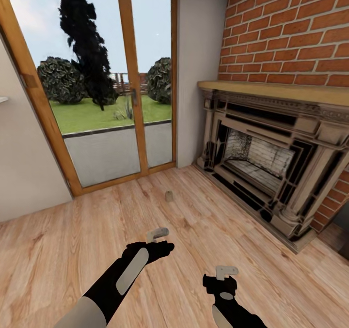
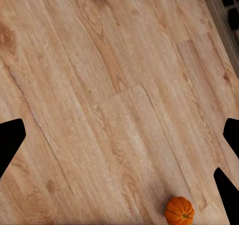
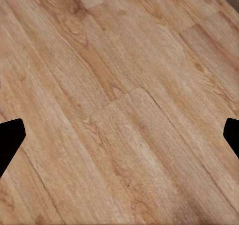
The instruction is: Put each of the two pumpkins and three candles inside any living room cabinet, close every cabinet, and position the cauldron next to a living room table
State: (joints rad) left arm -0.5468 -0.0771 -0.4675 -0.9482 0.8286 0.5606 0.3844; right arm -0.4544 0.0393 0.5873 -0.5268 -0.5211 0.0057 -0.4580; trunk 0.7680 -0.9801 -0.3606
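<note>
One small orange ribbed pumpkin (image 2: 179, 211) sits on the wooden floor, seen in the left wrist view, near the edge of the picture and apart from the fingers. My left gripper (image 1: 159, 238) hovers over the floor, open and empty, its dark fingers (image 2: 10, 140) spread wide. My right gripper (image 1: 226, 274) is also open over bare floorboards, with nothing between its fingers (image 3: 10, 137). A small pale stubby object (image 1: 169, 195), possibly a candle, stands on the floor ahead of the left gripper. The cabinet, cauldron and table are out of view.
A large stone fireplace (image 1: 271, 153) with a wooden mantel fills the brick wall on the right. Wood-framed glass doors (image 1: 111, 85) to a garden stand straight ahead. A plain wall (image 1: 24, 173) closes the left side. Open wooden floor (image 1: 72, 241) lies between them.
</note>
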